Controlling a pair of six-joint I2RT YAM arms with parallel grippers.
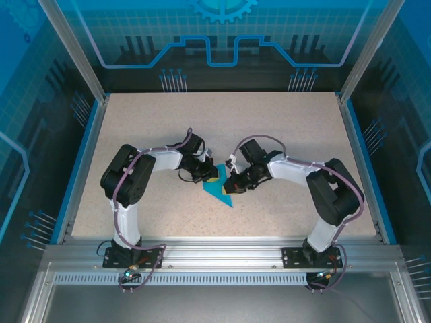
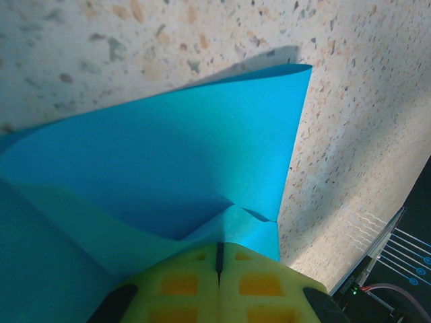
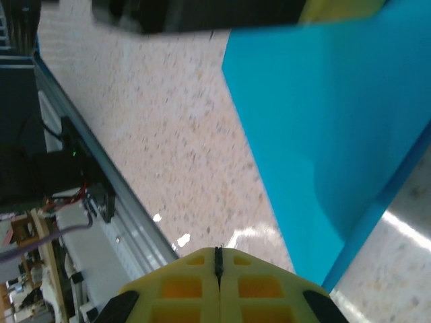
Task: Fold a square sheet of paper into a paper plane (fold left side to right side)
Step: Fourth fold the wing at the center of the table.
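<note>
Sheet of paper: thin, smooth, matt teal-blue, no gloss. Worktop: speckled beige, stone-look, fine-grained, with a faint sheen where light hits it. Jaws: moulded yellow plastic, matt. Front rail: bare aluminium, satin finish.

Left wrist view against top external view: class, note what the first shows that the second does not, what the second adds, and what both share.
Left wrist: the teal paper curling up off the speckled table, a raised fold casting shadow, and the left gripper with its yellow tips shut. Top external: the right gripper facing the left one across the paper, and the metal frame rail. Shared: the teal paper on the speckled table.
</note>
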